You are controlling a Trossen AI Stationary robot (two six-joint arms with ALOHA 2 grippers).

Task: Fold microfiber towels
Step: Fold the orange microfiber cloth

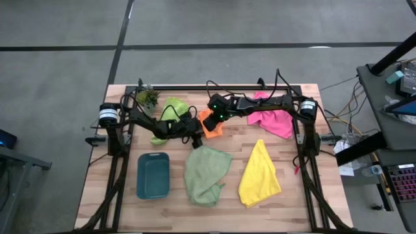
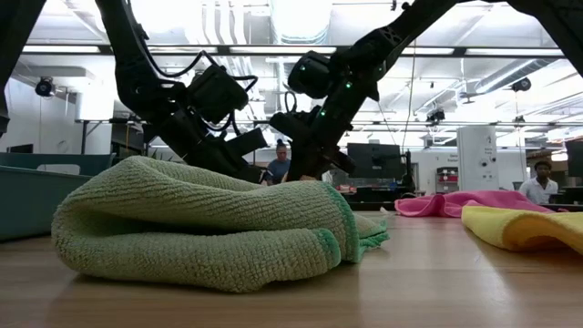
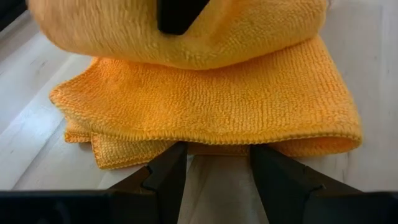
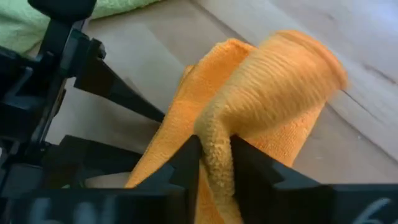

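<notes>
Orange towel (image 1: 211, 125) folded at table centre, lime (image 1: 170, 112), pink (image 1: 276, 118), sage (image 1: 205, 174), yellow (image 1: 260, 174) towels crumpled around

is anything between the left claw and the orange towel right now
Nothing visible. In the left wrist view the left claw stands open right at the near edge of the orange towel, with only bare table between its fingers. The right claw already pinches a raised fold of that towel from the other side.

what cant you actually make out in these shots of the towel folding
- Orange towel, high view: mostly covered by both grippers.
- Orange towel, low view: hidden behind the sage green towel.
- Right gripper, right wrist view: a fold sits between its fingers, but the lifted part is blurred.
- Left gripper, left wrist view: open at the towel's edge; contact unclear.
</notes>
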